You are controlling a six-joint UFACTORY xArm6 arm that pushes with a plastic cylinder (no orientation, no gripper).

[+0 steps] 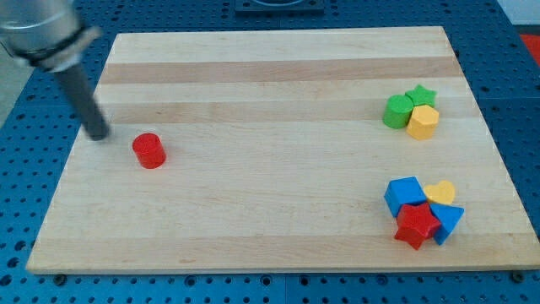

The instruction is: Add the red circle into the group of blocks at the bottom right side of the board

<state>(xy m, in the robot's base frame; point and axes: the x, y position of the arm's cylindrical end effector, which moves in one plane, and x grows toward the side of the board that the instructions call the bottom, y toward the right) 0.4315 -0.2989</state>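
a: where does the job stand?
b: barely begun. the red circle (149, 150) sits near the board's (278, 76) left edge, well apart from the bottom-right group: blue cube (403, 194), yellow heart (440, 192), red star (416, 225), blue triangle (448, 221).
a: and the rod?
b: my tip (99, 134) holds nothing, just up-left of the circle, not touching. the whole push remains.
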